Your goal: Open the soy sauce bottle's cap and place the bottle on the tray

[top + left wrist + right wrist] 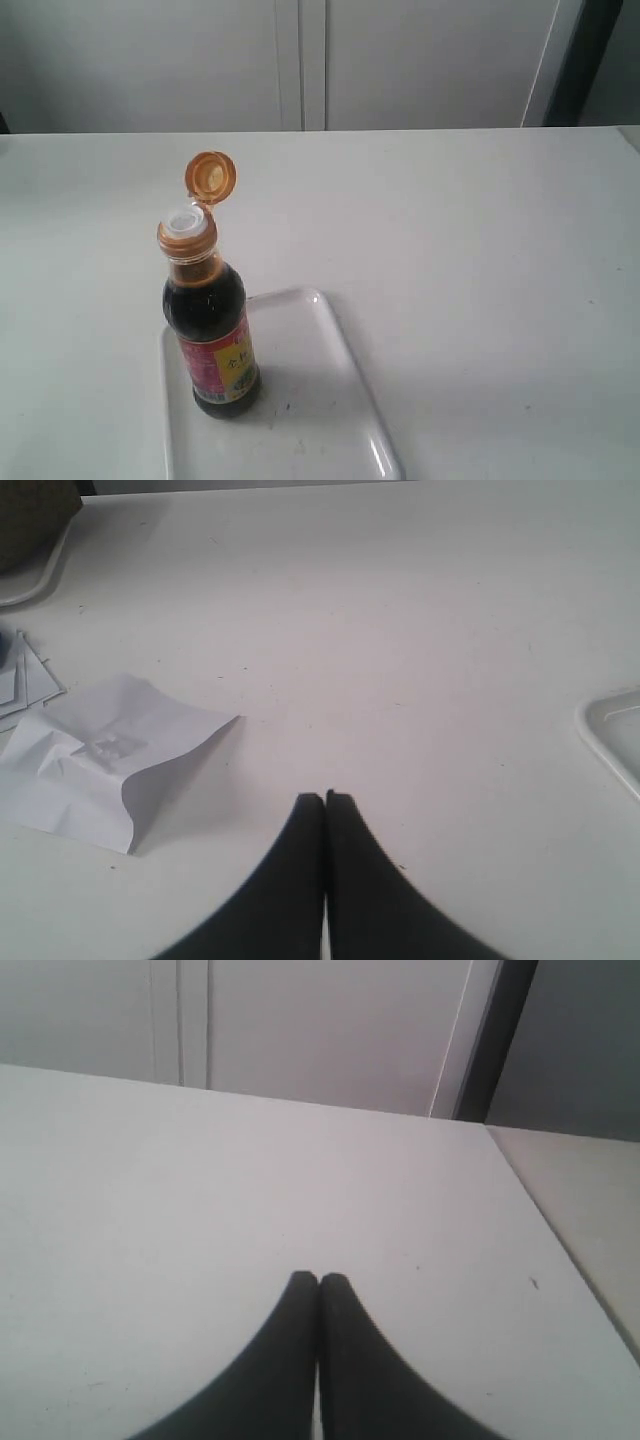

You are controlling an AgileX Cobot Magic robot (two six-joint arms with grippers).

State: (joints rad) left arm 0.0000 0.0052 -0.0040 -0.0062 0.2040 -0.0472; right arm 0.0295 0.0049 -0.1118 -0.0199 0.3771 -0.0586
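The right gripper has its two dark fingers pressed together, tips touching, with nothing between them. It sits over a bare white table. Beyond the table's far edge stands a pale wall with a dark vertical strip.

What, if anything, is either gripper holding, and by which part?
Nothing. The left gripper and right gripper are both shut and empty; the soy sauce bottle stands free.

White table with white tray and crumpled paper on it.
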